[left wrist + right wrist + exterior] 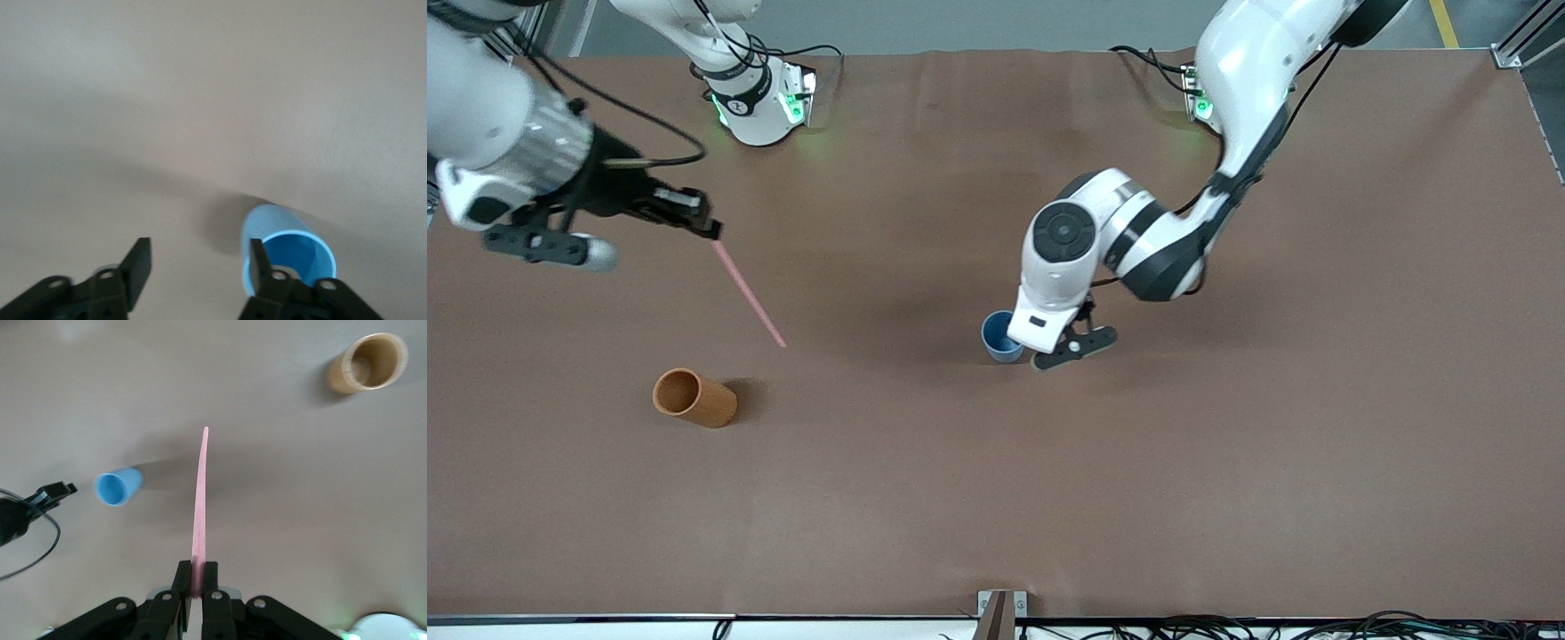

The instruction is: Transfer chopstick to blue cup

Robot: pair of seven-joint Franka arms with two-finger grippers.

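- Pink, thin straight chopstick hangs clamped in the right gripper, over bare table near the right arm's end.
- Small light-blue tapered cup stands mid-table; left gripper beside it, fingers spread, holding nothing.
- Carrying step; next, probably lower the chopstick's tip into the cup.

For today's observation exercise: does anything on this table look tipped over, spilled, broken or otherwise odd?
Nothing stands out. The blue cup and the brown cup both stand upright on the table, with no spill or damage. The right tool holds the pink chopstick by one end; the left tool is open beside the blue cup.
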